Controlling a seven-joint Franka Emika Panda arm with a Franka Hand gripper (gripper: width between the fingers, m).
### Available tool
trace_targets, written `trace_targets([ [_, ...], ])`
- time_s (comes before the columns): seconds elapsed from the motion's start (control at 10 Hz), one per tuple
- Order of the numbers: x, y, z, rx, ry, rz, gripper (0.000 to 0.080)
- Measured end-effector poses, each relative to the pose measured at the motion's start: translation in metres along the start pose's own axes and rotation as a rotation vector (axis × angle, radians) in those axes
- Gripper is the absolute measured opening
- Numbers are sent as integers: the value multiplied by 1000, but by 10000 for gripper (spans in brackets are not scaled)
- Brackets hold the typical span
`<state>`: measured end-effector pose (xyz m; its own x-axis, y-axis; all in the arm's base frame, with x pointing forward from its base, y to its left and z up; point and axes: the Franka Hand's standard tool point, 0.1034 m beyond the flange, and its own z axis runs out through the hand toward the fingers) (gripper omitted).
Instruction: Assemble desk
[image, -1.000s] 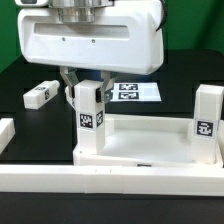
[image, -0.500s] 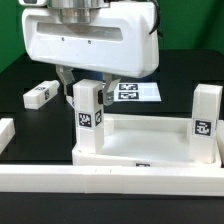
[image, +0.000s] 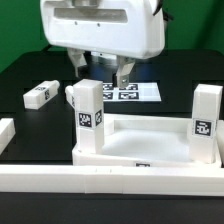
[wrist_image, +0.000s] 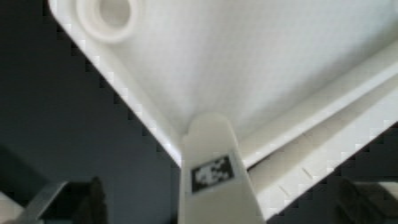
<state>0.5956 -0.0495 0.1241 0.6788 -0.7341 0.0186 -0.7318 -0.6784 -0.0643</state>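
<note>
The desk top (image: 140, 153) lies upside down in the middle of the table, just behind the long front rail (image: 100, 186). Two legs stand upright on it. The near leg (image: 88, 116) is at its nine o'clock corner and the far leg (image: 208, 122) at its three o'clock corner, both with their square tags facing me.

What has changed is at the near leg. A second ago my gripper (image: 101, 72) sat low with its fingers on either side of that post. It has since shifted slightly to about twelve o'clock of the post, the jaws stand wide apart, and there is nothing between them. The wrist view agrees: the leg (wrist_image: 214, 160) stands alone on the desk top (wrist_image: 267, 70), and a dark fingertip (wrist_image: 63, 200) sits well off to the side. An empty round socket (wrist_image: 107, 20) shows at another corner.

I take it the near leg is now released and holding in its socket. It looks straight, though I can't tell how firmly it is seated. That would leave two corners still to fill.

A loose leg (image: 40, 95) lies flat on the black table at about ten o'clock from the desk top and looks like my next pick. The marker board (image: 133, 92) lies at twelve o'clock, behind the gripper.
</note>
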Motion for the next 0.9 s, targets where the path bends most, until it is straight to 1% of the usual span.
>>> trace_targets([
  [0.1, -9, -1, 0, 4, -11, 34, 648],
  [0.2, -13, -5, 3, 6, -9, 47, 648],
  [0.4, -13, -7, 7, 2, -8, 26, 648],
  [0.9, -13, -6, 8, -1, -10, 26, 648],
])
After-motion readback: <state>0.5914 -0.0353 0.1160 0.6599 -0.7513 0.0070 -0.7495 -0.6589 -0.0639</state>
